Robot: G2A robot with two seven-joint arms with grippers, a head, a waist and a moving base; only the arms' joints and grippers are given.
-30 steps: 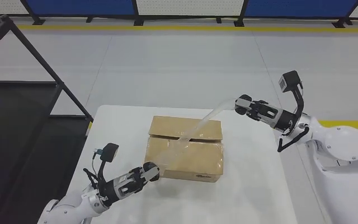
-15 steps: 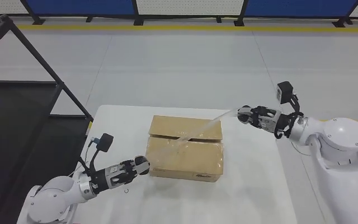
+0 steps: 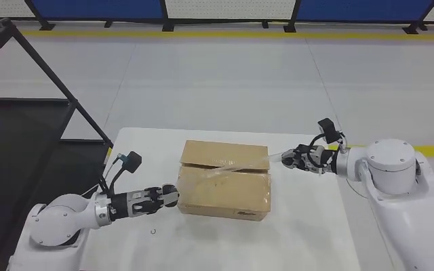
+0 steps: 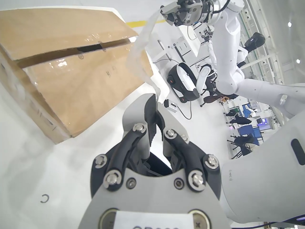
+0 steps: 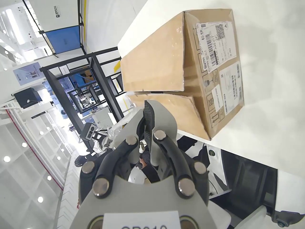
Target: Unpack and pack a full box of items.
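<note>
Seal not on yet: top view, brown cardboard box [image 3: 224, 193] mid-frame, clear plastic tape strip [image 3: 268, 158] stretched from left gripper [image 3: 175, 195] to right gripper [image 3: 286, 158]; left wrist view, fingers [image 4: 150, 110] pinch its end; right wrist view, fingers [image 5: 149, 113] clamped, flaps [image 5: 152, 72] unopened, sealing ahead.

Brown cardboard box [image 3: 225, 179] sits flat near the middle of white table [image 3: 135, 156]. Top flaps are down, with a dark gap along the centre seam. Shipping labels and barcodes are on one end face. Clear tape strip [image 4: 143, 41] is being lowered toward the top and runs slack above the box. One end is pinched in the right gripper [image 3: 293, 158], the other at the left gripper [image 3: 175, 196] by the box's near corner.
</note>
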